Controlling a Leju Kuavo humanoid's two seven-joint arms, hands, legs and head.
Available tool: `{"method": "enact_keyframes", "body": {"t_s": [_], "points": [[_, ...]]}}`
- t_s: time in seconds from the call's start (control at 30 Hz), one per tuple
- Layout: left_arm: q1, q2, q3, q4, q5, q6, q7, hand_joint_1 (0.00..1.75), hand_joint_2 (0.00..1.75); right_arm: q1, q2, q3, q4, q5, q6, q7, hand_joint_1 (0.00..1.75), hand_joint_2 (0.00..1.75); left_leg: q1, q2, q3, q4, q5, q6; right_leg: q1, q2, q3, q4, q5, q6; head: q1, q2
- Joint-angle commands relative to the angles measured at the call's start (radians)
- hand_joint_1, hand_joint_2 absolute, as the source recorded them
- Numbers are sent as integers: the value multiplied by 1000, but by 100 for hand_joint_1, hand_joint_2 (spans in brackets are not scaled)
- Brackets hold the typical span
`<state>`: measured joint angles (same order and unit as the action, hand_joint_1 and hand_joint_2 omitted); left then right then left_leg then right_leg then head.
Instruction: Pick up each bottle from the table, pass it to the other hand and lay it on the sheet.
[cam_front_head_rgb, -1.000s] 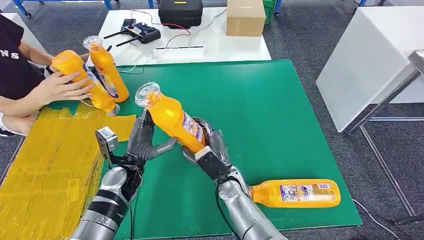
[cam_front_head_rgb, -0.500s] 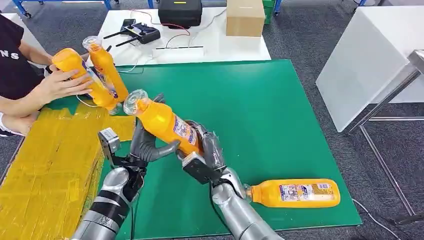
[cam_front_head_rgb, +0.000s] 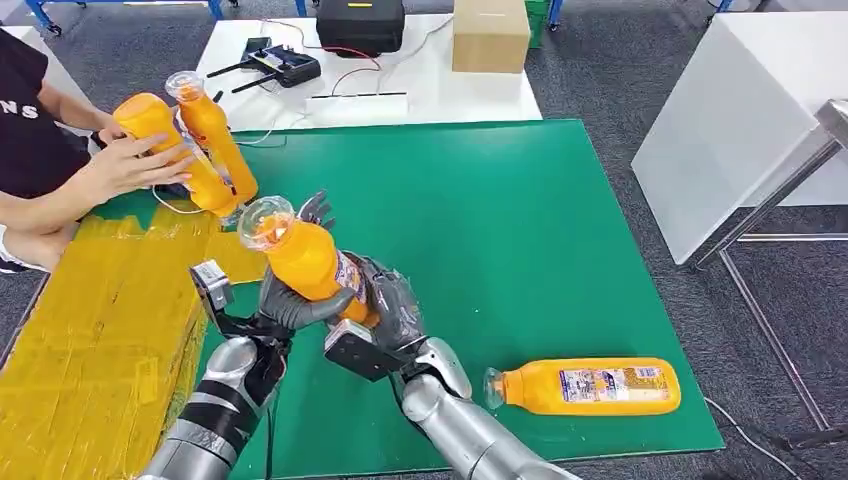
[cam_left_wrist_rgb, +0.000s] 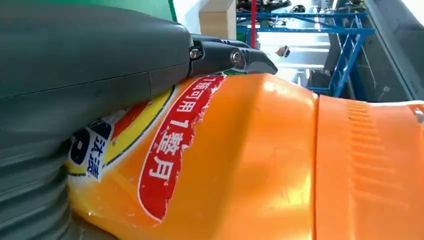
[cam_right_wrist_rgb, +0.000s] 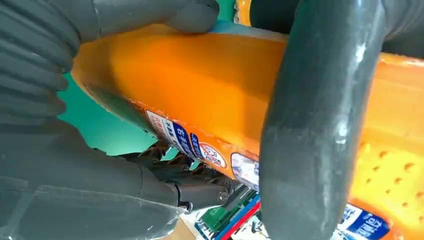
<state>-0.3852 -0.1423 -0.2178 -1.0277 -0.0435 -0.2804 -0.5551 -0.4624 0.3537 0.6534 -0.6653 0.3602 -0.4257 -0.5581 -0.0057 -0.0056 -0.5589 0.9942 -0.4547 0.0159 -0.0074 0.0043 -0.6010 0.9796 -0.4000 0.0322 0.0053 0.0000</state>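
So, head view first: right hand wrapped round one orange plastic bottle with a clear cap (cam_front_head_rgb: 305, 258), held up tilted over the green mat (cam_front_head_rgb: 520, 220), cap end leaning toward the yellow sheet (cam_front_head_rgb: 90, 330). Left hand (cam_front_head_rgb: 290, 300) just closing on the bottle's middle, fingers still out straight, from the sheet side; right hand (cam_front_head_rgb: 385, 305) clasped on the lower end, just beside the left. Second orange bottle with a printed label (cam_front_head_rgb: 585, 386) lying flat on the mat near its front right corner, well apart from the hands. Two more orange bottles (cam_front_head_rgb: 195, 150) held by a person's hand (cam_front_head_rgb: 125, 165) at the far left, above where sheet meets mat. White table (cam_front_head_rgb: 400, 80) behind with a cardboard box (cam_front_head_rgb: 490, 35) and a black case (cam_front_head_rgb: 360, 22).

Left wrist view: thick grey thumb (cam_left_wrist_rgb: 85, 65) pressed on the bottle's red and yellow label (cam_left_wrist_rgb: 170, 150), dark fingers reaching over the top.

Right wrist view: grey thumb (cam_right_wrist_rgb: 310, 140) clamped across the orange body, fingers closed on the other side, green mat behind.
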Motion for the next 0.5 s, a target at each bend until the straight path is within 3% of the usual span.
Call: {"method": "enact_keyframes", "body": {"t_s": [0.03, 0.33, 0.5], "points": [[-51, -2, -28, 58, -1, 20, 11, 175, 175, -18, -5, 146, 100, 4, -3, -24, 175, 175, 1, -1, 2, 0, -1, -1, 1, -2, 3, -1, -1, -1, 0, 0], [-8, 4, 43, -23, 16, 73, 34, 175, 175, 33, -5, 53, 73, 75, -19, -60, 175, 175, 2, 0, 4, 0, -2, -2, 2, -1, 5, -1, -1, -1, 0, 0], [62, -7, 79, -121, -99, 220, 51, 175, 175, 112, -40, -60, -64, 170, -8, -59, 175, 175, 2, -2, 3, -1, -1, -1, 2, -2, 4, -2, -1, -1, 0, 0]]}}
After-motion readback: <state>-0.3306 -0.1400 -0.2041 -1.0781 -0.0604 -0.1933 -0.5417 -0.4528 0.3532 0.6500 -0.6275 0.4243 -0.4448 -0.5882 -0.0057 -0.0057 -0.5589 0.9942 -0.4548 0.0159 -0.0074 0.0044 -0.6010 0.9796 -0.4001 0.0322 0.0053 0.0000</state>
